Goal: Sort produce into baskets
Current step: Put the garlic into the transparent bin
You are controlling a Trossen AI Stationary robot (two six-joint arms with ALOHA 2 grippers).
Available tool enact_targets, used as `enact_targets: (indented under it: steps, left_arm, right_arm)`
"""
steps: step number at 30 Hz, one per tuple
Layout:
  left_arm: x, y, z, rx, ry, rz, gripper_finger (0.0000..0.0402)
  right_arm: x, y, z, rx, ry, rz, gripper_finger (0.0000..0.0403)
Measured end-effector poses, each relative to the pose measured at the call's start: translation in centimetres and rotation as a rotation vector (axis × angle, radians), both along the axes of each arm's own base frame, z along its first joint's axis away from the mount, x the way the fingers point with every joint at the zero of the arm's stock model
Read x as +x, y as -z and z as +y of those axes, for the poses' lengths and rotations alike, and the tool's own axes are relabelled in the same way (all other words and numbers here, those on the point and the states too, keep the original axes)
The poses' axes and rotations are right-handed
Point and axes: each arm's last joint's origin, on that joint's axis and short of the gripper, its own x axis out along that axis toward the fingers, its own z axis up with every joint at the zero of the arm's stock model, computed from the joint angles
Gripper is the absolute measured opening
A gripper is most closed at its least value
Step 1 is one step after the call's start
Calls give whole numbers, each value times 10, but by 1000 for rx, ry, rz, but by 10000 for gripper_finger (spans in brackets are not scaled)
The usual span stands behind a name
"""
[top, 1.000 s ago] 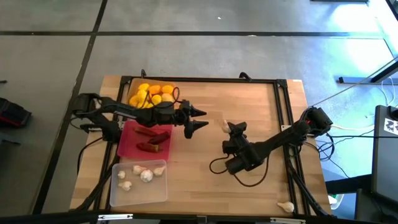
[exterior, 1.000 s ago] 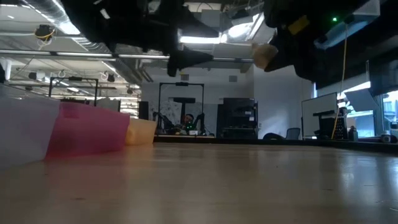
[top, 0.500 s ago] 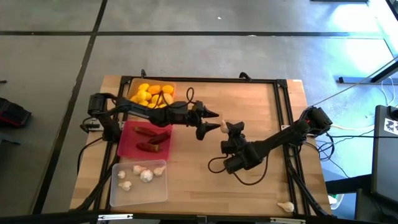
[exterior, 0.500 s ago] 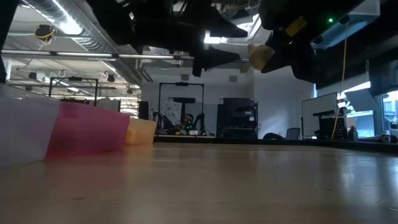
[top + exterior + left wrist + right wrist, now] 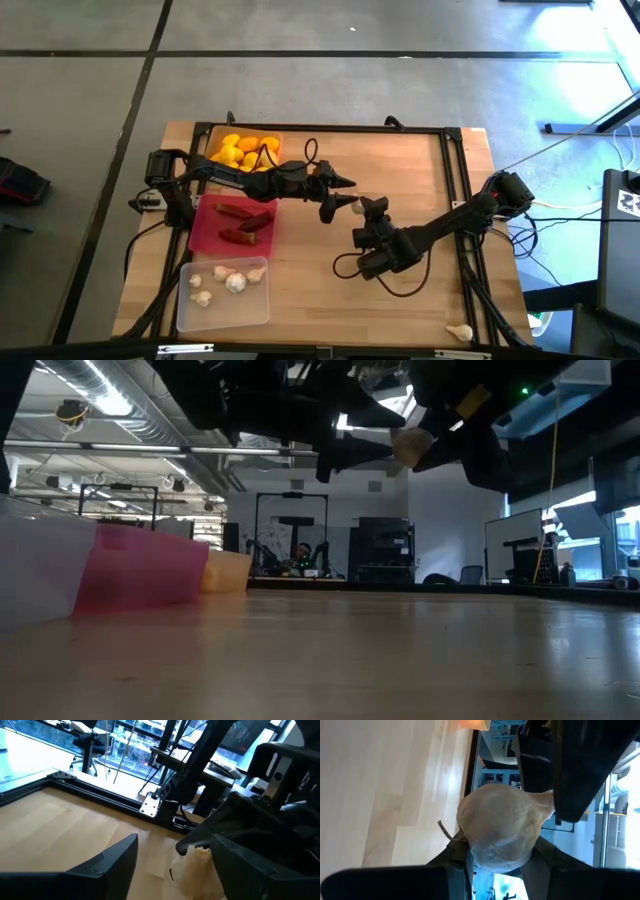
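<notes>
We see a pale wooden tabletop (image 5: pixel 400 160) edged by a black metal frame, standing on a grey concrete floor. Above its middle, the right gripper (image 5: pixel 366 205) holds a small white papery garlic bulb (image 5: pixel 500 827) between its dark fingers, lifted clear of the wood. The left gripper (image 5: pixel 345 195) reaches in from the other side, its fingers open, with that bulb at the tip of the front one, not between them; whether they touch it we cannot tell.

Along the left side sit three shallow plastic trays: a translucent orange tray (image 5: pixel 213 133) holding yellow lemon-like fruits (image 5: pixel 243 150), a red-pink tray (image 5: pixel 203 235) with dark red chilli-like peppers (image 5: pixel 245 224), and a clear tray (image 5: pixel 187 310) with white garlic bulbs (image 5: pixel 228 280). One more loose garlic bulb (image 5: pixel 459 332) lies near the table's front right corner.

Beyond the table, the low view shows a workshop with ceiling ducts (image 5: pixel 90 390), strip lights and dark equipment racks (image 5: pixel 380 550).
</notes>
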Motion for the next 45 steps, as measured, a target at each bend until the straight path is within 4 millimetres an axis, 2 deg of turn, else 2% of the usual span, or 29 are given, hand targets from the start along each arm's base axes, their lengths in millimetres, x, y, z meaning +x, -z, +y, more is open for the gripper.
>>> enact_targets:
  steps: [7, 18, 22, 27, 36, 41, 45]
  left_arm:
    - [0, 0, -1, 2, 13, 1, 187]
    - [1, -1, -9, 57, 55, -8, 51]
    - [1, -1, -9, 57, 57, -5, 13]
    - [1, -1, -9, 62, 57, -3, 11]
    - [-1, -2, -9, 83, 60, 16, 12]
    - [-10, -17, -11, 108, 65, 36, 19]
    - [-22, -29, -20, 156, 99, 96, 16]
  right_arm:
    - [1, 0, 0, -7, -5, -2, 111]
    - [1, 0, 0, -6, -5, -3, 111]
    - [2, 0, 1, 8, -7, -4, 111]
    - [2, 0, 1, 42, 3, -37, 120]
    - [-4, 1, -1, 88, 48, -67, 200]
    - [-16, -6, -5, 223, 109, -74, 210]
    - [-25, -8, -7, 383, 174, -22, 203]
